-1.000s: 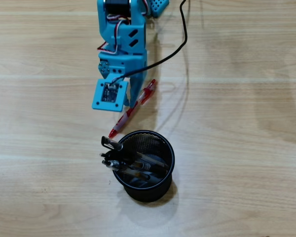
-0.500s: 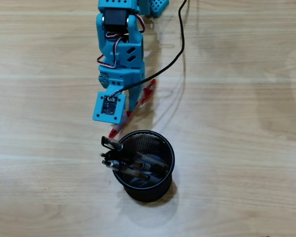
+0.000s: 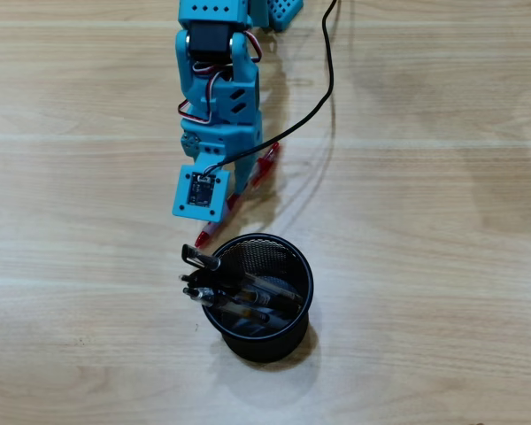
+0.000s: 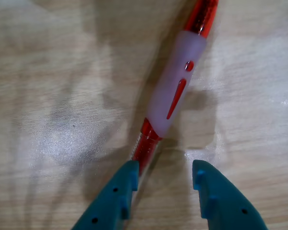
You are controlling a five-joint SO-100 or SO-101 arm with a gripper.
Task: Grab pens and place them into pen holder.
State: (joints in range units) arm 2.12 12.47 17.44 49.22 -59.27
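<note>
Gripper (image 4: 163, 175) over the red pen (image 4: 175, 96), fingers spread.

In the wrist view the pen lay on the wooden table (image 4: 53, 96) (pale grip section uppermost), its lower end touching the left finger (image 4: 117, 196), the right finger apart. Beyond the fingers overhead, the pen holder (image 3: 296, 332) held 3 black pens (image 3: 239, 290).

Glossy plastic red pen (image 4: 175, 91); wood-grain table (image 3: 425, 266), prob. laminate.
</note>
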